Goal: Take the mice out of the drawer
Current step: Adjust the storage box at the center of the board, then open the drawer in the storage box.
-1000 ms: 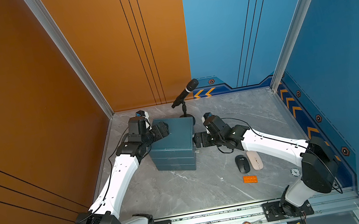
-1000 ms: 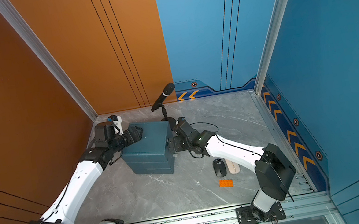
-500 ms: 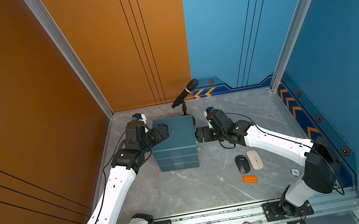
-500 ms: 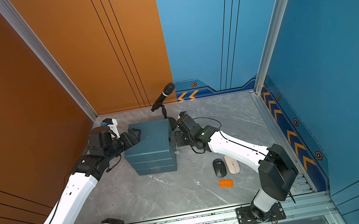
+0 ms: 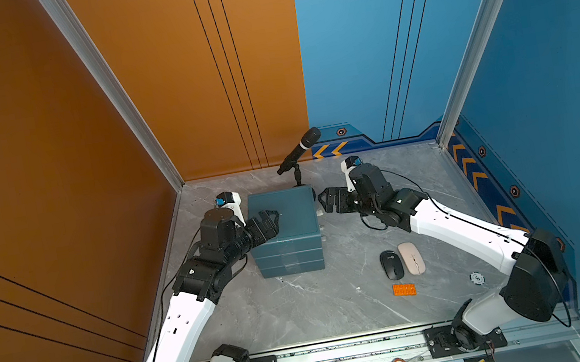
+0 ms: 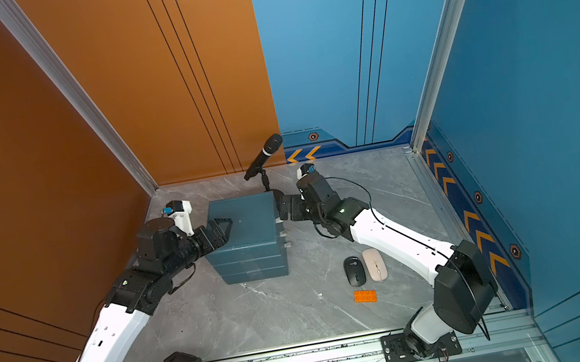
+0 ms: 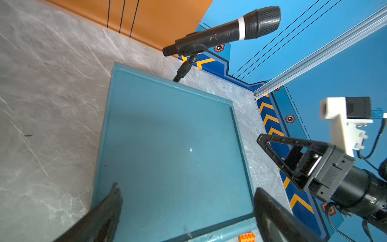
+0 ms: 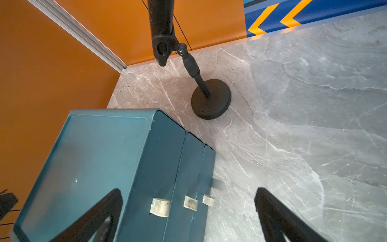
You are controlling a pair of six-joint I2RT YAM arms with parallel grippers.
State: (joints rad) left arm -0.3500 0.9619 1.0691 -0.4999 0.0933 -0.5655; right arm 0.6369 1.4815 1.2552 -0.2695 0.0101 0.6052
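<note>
A grey marble bench (image 5: 301,307) sits inside a booth with orange and blue walls, seen from above. Near the back stands a teal drawer cabinet (image 5: 284,226) with three stacked drawers. Their fronts carry small pale handles (image 8: 160,207) and face the robot's right side. All three look pushed in, and their insides are hidden.

The left gripper (image 5: 273,221) reaches over the left edge of the cabinet's flat top with its jaws apart and nothing between them. Whether it touches the top cannot be told. The right gripper (image 5: 323,204) hangs just beside the drawer fronts at a height a little above the cabinet's top, jaws spread wide and empty.

Two mice lie on the bench, well apart from the cabinet and near the right arm. A black mouse (image 5: 391,265) and a pinkish-cream mouse (image 5: 411,258) lie side by side, almost touching. An orange studded plate (image 5: 404,289) lies just in front of them. A black microphone (image 5: 299,149) on a round-based stand rises behind the cabinet.
</note>
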